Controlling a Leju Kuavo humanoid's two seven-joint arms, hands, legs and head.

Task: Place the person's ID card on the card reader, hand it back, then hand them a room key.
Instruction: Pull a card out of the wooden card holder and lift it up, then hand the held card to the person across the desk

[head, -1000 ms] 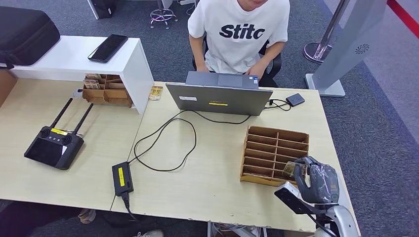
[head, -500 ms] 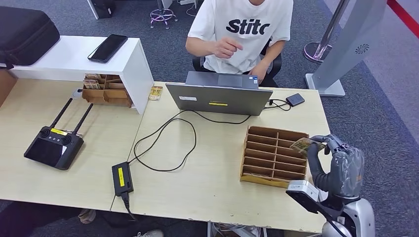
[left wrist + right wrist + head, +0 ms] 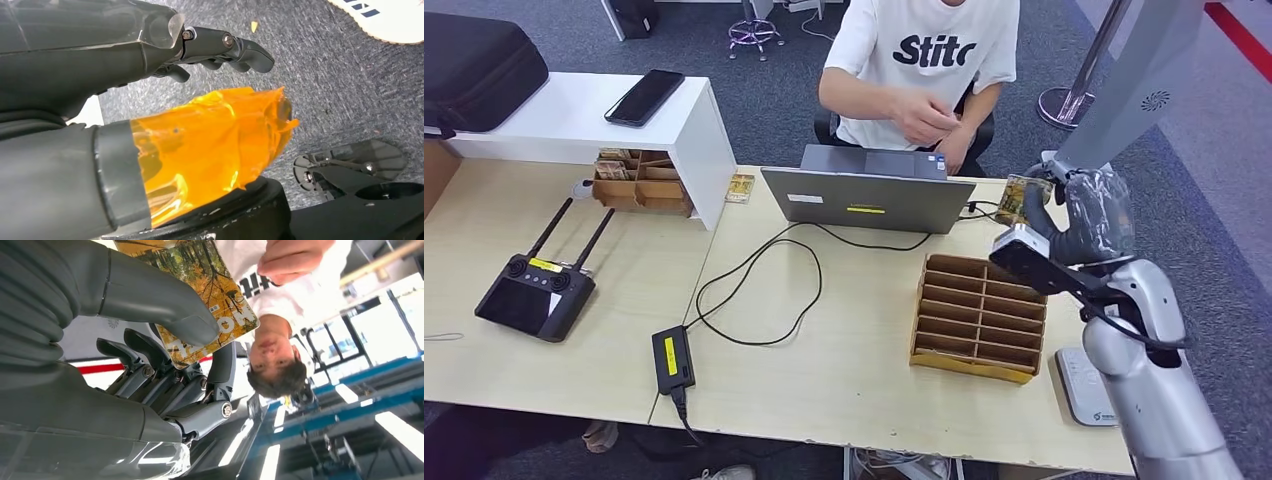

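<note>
My right hand (image 3: 1092,212) is raised above the table's far right corner, beside the laptop (image 3: 869,195). It pinches a room key card (image 3: 1022,198) printed with yellow autumn trees, thumb on its face (image 3: 215,295) and fingers (image 3: 150,365) behind it. The seated person (image 3: 934,60) in a white T-shirt holds a hand (image 3: 924,115) up over the laptop, a short way from the card. A white card reader (image 3: 1086,385) lies on the table's near right edge. The wooden slotted rack (image 3: 979,315) stands beside it. My left hand (image 3: 150,75) hangs over the carpet, holding nothing, fingers apart.
A black cable loops from the laptop to a power adapter (image 3: 671,360). A remote controller (image 3: 534,290) lies at the left. A white shelf (image 3: 694,130) carries a phone (image 3: 644,95), with a small wooden box (image 3: 636,180) under it. A grey stand (image 3: 1124,90) rises behind my right hand.
My right hand lifted the key card out of the wooden rack and carried it up and away toward the person. The person raised a hand from the laptop.
</note>
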